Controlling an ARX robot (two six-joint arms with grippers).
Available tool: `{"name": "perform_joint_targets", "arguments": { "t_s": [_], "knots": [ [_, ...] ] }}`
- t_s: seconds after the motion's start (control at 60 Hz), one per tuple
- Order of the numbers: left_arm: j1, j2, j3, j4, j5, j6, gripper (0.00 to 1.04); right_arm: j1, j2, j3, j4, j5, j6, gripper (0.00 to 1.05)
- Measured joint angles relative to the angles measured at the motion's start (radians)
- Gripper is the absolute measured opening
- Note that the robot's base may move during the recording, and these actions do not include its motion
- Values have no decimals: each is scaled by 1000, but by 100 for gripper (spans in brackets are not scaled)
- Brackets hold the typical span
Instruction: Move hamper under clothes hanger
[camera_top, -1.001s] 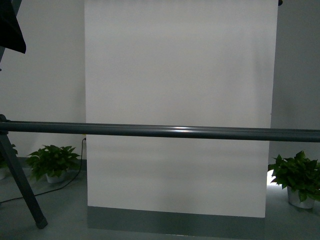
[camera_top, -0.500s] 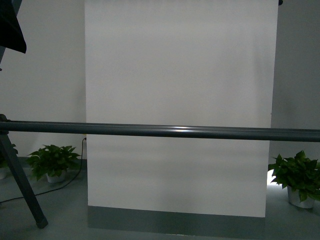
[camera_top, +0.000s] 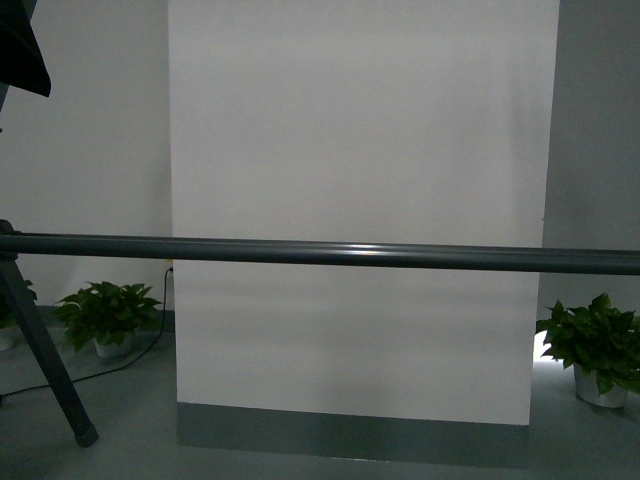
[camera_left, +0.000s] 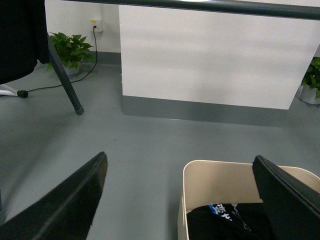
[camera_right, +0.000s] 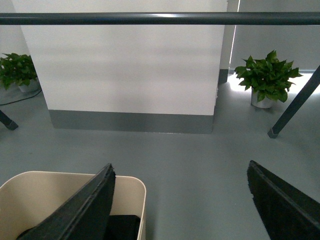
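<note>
Left gripper (camera_left: 180, 200) spread wide, one dark finger out over bare grey floor (camera_left: 140, 150), the other dark finger over the far right rim of the hamper (camera_left: 220, 180); whether that finger touches the rim cannot be told. Nothing held between the fingers.

Right gripper (camera_right: 180, 200) likewise spread wide, one finger over the right end of the hamper (camera_right: 50, 192), the other out over open floor to the right. Contact with the rim again not clear. Nothing gripped.

Hamper beige plastic, rounded corners, rolled rim, standing low and close in front of the robot, between the two grippers. Inside, a black garment (camera_left: 225, 222) with a small patch of blue and white print, lying on the bottom.

Clothes hanger (camera_top: 330, 254) dark grey metal, its long horizontal bar crossing the whole front view from left to right, level. One slanted leg (camera_top: 45, 370) going down to a foot on the floor at the left; another slanted leg (camera_right: 295, 105) seen at the right from the right wrist. Hamper on the near side of the bar, low on the floor; bar higher and farther.

Beyond the bar, a tall white panel (camera_top: 360, 150) with a grey base strip. Potted green plants on the floor at far left (camera_top: 105, 315) and far right (camera_top: 595, 345). Dark cloth (camera_top: 22, 50) hanging at the upper left.
</note>
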Motion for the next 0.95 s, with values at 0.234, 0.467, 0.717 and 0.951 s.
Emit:
{"name": "perform_joint_targets", "arguments": {
  "t_s": [0.234, 0.467, 0.717, 0.951],
  "knots": [
    [0, 0, 0, 0, 0, 1, 98, 0, 0, 0, 0, 0, 0, 97],
    [0, 0, 0, 0, 0, 1, 98, 0, 0, 0, 0, 0, 0, 97],
    [0, 0, 0, 0, 0, 1, 98, 0, 0, 0, 0, 0, 0, 97],
    [0, 0, 0, 0, 0, 1, 98, 0, 0, 0, 0, 0, 0, 97]
  ]
}}
